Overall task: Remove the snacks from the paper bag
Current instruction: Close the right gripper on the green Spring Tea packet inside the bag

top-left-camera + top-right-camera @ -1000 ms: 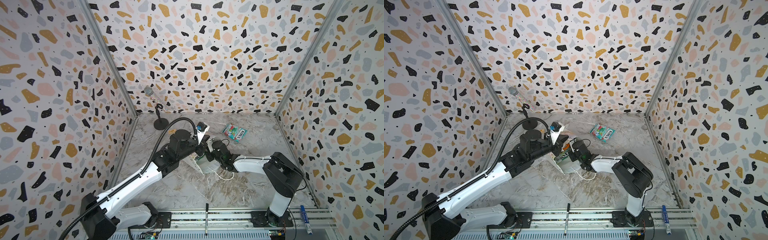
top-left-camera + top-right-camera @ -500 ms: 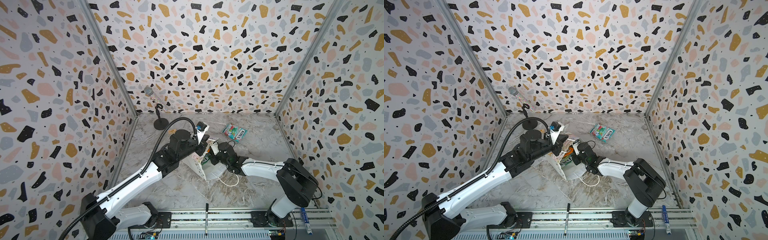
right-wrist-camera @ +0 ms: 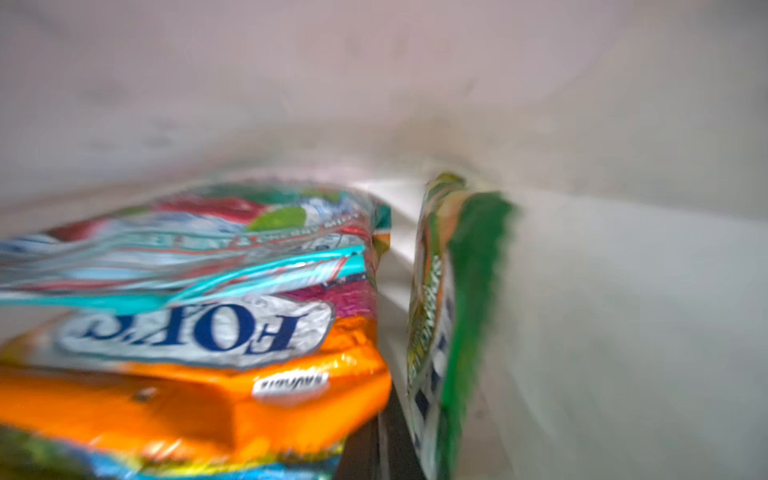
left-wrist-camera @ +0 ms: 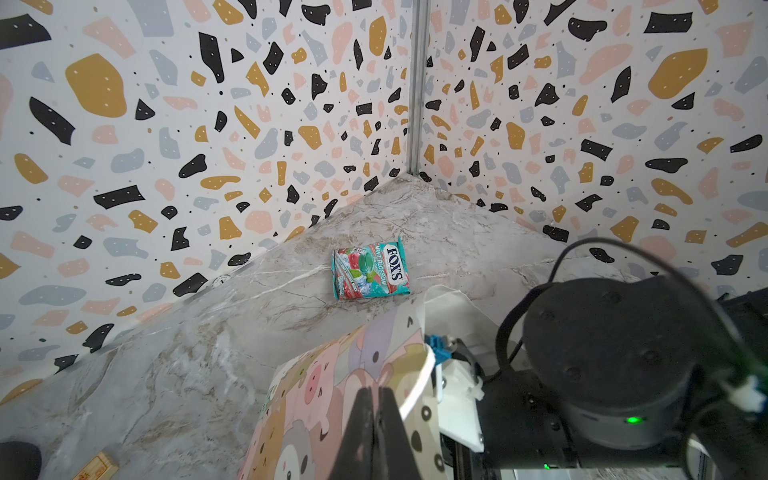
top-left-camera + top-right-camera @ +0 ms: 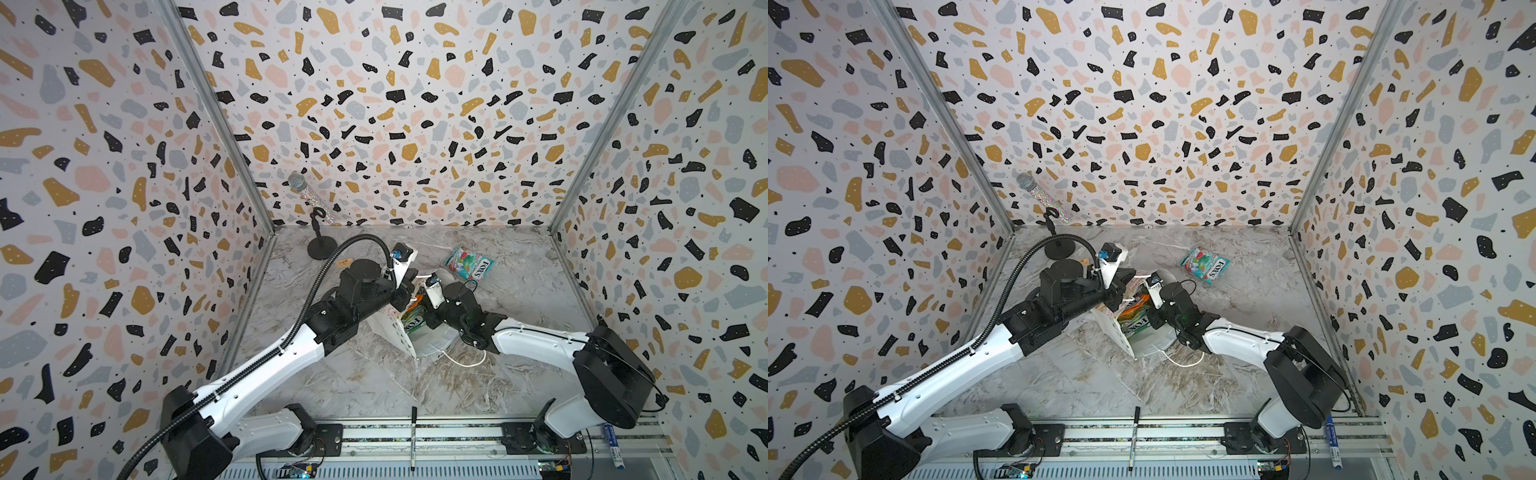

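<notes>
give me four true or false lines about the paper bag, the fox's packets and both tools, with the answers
1. A teal FOX'S packet lies on the table, outside the paper bag. True.
2. The paper bag is empty. False: the right wrist view shows an orange packet and a green packet inside it.
3. The left tool is shut on the bag's printed wall near the rim. True.
4. The right tool is parked well clear of the bag. False: it reaches into the bag's mouth.
</notes>
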